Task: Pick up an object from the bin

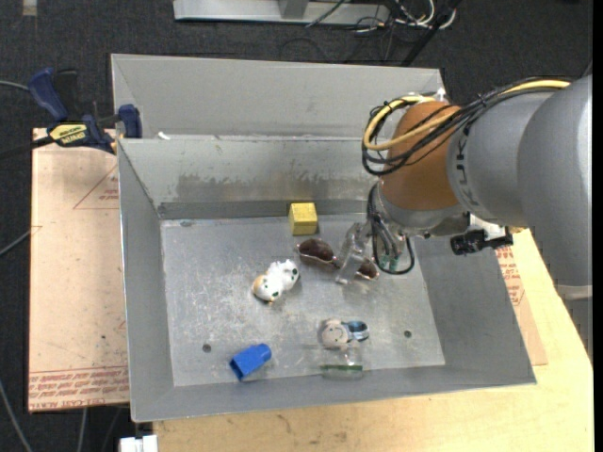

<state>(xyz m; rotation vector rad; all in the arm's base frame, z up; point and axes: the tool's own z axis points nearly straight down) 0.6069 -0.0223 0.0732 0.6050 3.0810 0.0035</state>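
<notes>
My gripper (358, 260) hangs low in the right middle of the bin, right over a pair of dark brown sunglasses (317, 250). Its metal fingers reach down onto the right end of the sunglasses, whose left lens shows beside them. I cannot make out how wide the fingers stand. A yellow block (303, 217) lies just behind the sunglasses by the back wall. A white toy with black spots (274, 282) rests to the left of the gripper.
A small round grey-and-blue item (338, 332) and a clear greenish piece (341, 369) lie near the front. A blue block (250, 361) sits at the front left. The arm with its orange cover and cables comes in from the right.
</notes>
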